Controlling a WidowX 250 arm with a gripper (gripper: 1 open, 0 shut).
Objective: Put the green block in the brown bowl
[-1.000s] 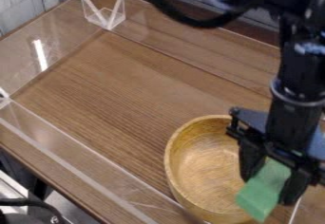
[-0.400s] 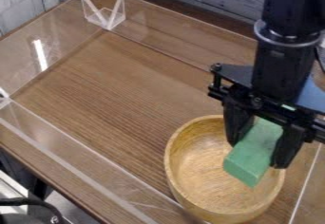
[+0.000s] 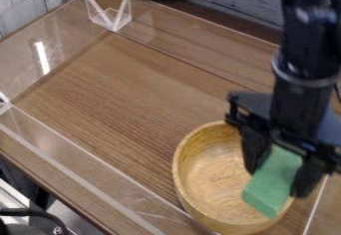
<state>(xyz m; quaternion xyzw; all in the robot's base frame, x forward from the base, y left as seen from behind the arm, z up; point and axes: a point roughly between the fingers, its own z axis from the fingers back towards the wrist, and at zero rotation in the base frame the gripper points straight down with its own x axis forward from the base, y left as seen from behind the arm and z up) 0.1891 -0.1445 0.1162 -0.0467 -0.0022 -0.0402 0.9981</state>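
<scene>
Gripper (image 3: 285,169) clamps the green block (image 3: 274,189) between its jaws and points straight down. Block hangs tilted over the right half of the brown bowl (image 3: 202,171), above its floor, so that release should drop it inside the rim rather than onto the table (image 3: 120,90). Placement is judged not yet done.

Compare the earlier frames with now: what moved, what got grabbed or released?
The end effector carried the green block from the bowl's lower right edge up and left over the bowl, then back right and slightly down; it is now over the right side of the brown bowl. Nothing was grabbed or released: the block was clamped throughout. The bowl and wooden table stayed put.
</scene>
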